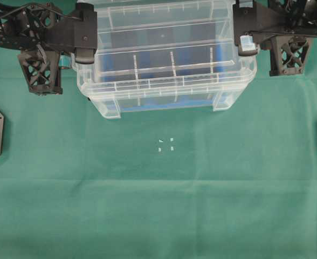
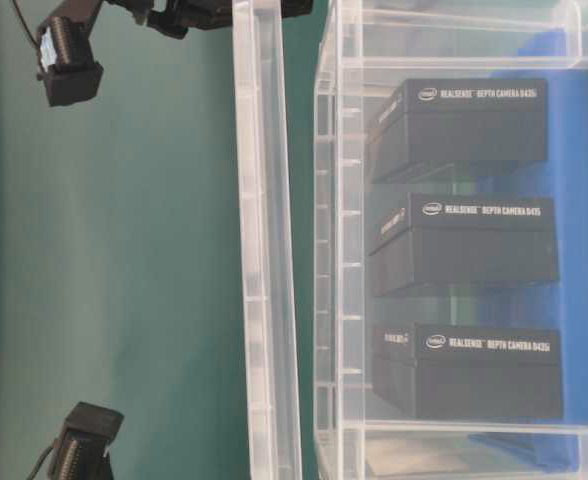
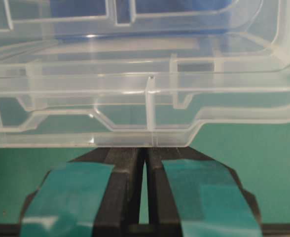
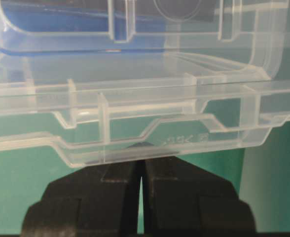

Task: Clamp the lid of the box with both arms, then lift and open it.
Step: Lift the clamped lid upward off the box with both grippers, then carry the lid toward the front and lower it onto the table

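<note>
Both arms are reaching in from the left and right, the left gripper (image 1: 85, 54) and right gripper (image 1: 247, 47) each pinching an end tab of the clear lid (image 1: 161, 40), held raised over the box (image 1: 166, 100). Open green cloth (image 1: 158, 205) is lying nearer; the box's far edge is cut off.

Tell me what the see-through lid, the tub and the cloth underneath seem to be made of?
The lid looks like clear, glossy moulded plastic: you see through it, and it has raised ribs. The tub seems the same clear plastic, showing black boxes inside. The green cloth looks like matte woven fabric, with soft creases and no shine.
</note>
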You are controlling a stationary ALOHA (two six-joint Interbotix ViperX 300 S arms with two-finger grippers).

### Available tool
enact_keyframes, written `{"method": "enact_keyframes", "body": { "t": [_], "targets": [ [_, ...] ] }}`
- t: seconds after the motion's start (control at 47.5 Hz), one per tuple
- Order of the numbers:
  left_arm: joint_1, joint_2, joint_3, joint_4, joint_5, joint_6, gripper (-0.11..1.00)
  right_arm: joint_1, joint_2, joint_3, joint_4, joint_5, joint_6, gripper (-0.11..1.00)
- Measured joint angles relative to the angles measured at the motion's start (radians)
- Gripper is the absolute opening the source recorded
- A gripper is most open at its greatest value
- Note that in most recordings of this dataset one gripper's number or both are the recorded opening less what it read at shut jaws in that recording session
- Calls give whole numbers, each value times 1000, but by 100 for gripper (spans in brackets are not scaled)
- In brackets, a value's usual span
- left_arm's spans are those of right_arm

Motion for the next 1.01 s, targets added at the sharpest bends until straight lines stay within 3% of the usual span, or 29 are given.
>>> {"method": "enact_keyframes", "body": {
  "t": [0.589,1.009],
  "targets": [
    [-44,-26,-21,0,52,-37,1,44,-12,0,0,32,23,0],
    [-121,-37,-20,0,77,-98,1,161,-37,0,-2,86,161,0]
  ]
}}
